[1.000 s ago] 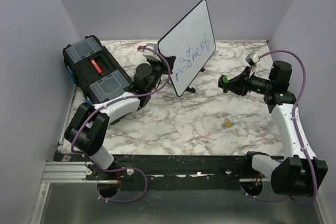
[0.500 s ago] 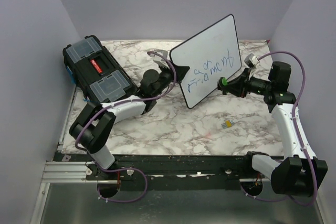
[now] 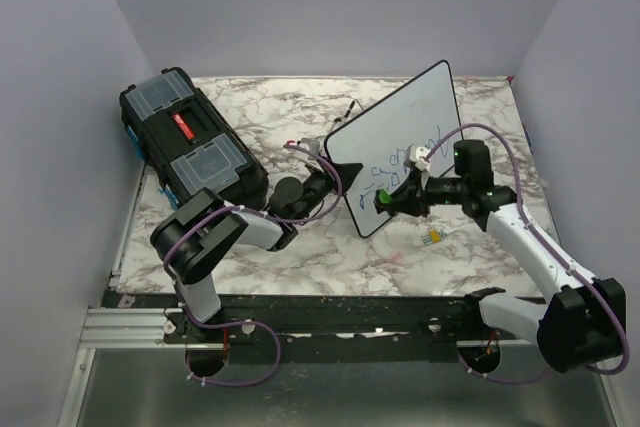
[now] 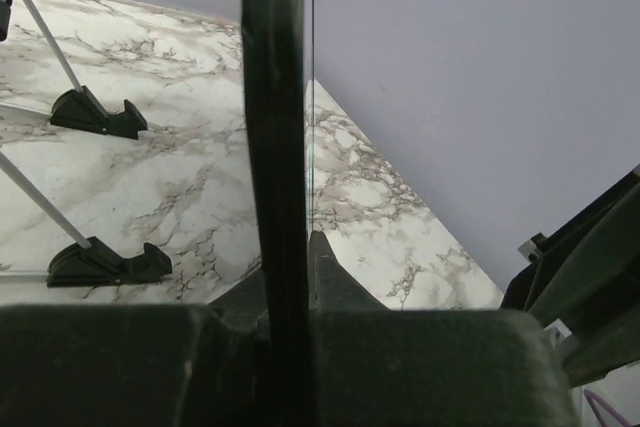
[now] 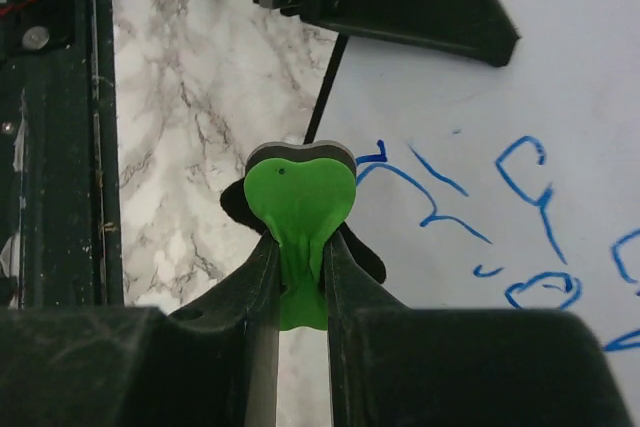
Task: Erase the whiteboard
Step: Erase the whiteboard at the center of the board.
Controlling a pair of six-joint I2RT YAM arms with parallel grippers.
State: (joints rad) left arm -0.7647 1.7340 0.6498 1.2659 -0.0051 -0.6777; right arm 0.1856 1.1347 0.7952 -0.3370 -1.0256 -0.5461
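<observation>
Near the front of the marble worktop [image 3: 300, 247] lies 1 small yellowish item [image 3: 433, 237], too small to identify. Just beyond it, the right pincer [image 5: 300, 282] is clenched on a green eraser [image 5: 298, 197]. The eraser's head sits at the lower corner of the whiteboard [image 3: 425, 107], beside the blue handwriting [image 5: 530, 207]. The left pincer [image 4: 290, 292] is clamped on the board's black left edge. It holds the whiteboard tilted over the middle of the worktop, with the 2 black feet [image 4: 95, 115] sticking out behind. Farther back on the left sits a black toolbox [image 3: 185, 142].
</observation>
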